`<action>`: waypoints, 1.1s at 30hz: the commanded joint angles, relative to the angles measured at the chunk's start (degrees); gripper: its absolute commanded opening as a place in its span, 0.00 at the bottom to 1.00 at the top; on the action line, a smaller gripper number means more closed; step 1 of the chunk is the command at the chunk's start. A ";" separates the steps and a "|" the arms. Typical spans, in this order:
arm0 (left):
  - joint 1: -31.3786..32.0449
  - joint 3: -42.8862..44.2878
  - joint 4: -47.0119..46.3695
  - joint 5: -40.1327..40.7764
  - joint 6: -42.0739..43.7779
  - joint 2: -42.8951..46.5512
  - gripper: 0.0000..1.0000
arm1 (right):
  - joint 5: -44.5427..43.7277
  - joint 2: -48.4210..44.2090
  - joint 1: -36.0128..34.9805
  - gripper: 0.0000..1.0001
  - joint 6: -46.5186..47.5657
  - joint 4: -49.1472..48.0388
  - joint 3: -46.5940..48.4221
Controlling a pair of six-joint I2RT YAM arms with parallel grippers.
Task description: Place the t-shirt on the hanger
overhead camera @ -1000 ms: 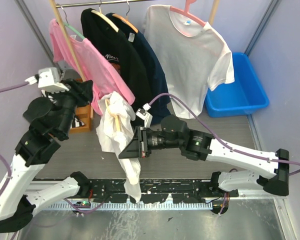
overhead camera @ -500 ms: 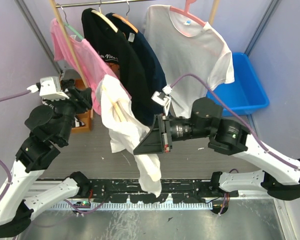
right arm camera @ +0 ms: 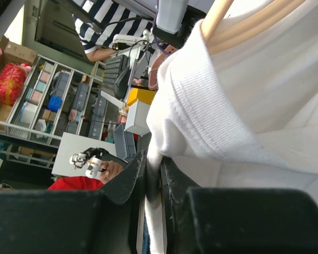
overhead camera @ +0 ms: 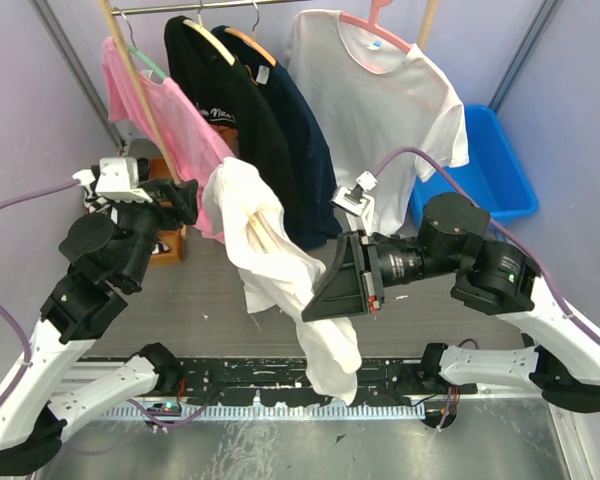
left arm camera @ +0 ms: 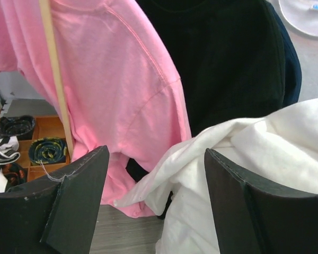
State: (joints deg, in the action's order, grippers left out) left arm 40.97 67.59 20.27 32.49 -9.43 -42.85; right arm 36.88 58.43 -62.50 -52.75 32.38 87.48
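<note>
The white t-shirt (overhead camera: 280,265) hangs bunched in mid-air between the arms, its tail drooping to the near rail. Part of the wooden hanger (overhead camera: 264,233) shows through its neck opening; the hook is hidden. My right gripper (overhead camera: 327,298) is shut on a fold of the t-shirt (right arm camera: 212,106) just below the ribbed collar, with the hanger (right arm camera: 238,26) above the jaws. To the left of the shirt's top, my left gripper (overhead camera: 185,193) stands open. In the left wrist view the t-shirt (left arm camera: 265,153) lies beyond the wide jaws of the left gripper (left arm camera: 156,159), gripped by neither finger.
A clothes rail at the back carries a pink t-shirt (overhead camera: 165,115), a black shirt (overhead camera: 230,110), a navy one (overhead camera: 300,150) and a white t-shirt on a pink hanger (overhead camera: 380,110). A blue bin (overhead camera: 485,185) stands at the right. A wooden box of socks (overhead camera: 165,245) sits at the left.
My right gripper has carried the t-shirt and hanger up and to the right. The left gripper's jaws have spread wider and stand apart from the cloth.
</note>
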 commanded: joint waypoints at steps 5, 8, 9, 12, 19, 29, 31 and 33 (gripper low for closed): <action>-2.02 -3.11 -3.94 -9.25 1.69 -3.40 0.82 | 2.38 -7.18 0.05 0.01 0.12 -5.74 -0.74; -3.23 -4.08 -6.02 -12.48 1.19 -4.66 0.82 | 2.58 -8.92 0.10 0.01 -0.70 -5.77 -2.11; -3.76 -4.29 -6.77 -14.11 0.98 -5.06 0.83 | 2.50 -9.50 0.10 0.01 -0.88 -5.73 -2.49; -4.90 -4.35 -8.71 -17.23 0.24 -6.74 0.83 | 2.32 -10.94 0.10 0.01 -1.36 -5.77 -3.32; -7.03 -3.46 -11.62 -26.40 -0.58 -9.74 0.82 | 1.33 -14.33 0.10 0.01 -1.61 -4.89 -4.66; -7.13 -7.71 -11.60 -39.01 -0.19 -4.82 0.85 | 0.42 -15.85 0.08 0.01 -0.56 -3.19 -5.26; -7.06 -8.22 -11.43 -40.09 -0.15 -4.36 0.86 | 0.58 -15.69 0.10 0.01 -0.58 -3.20 -5.31; -7.11 -8.23 -10.96 -39.93 0.20 -4.75 0.85 | 0.73 -15.40 0.10 0.01 -0.56 -3.30 -5.15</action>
State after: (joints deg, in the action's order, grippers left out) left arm 34.15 60.16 10.44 -3.46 -9.61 -47.86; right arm 37.54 43.00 -62.50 -55.90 35.64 81.52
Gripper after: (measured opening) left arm 0.855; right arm 0.189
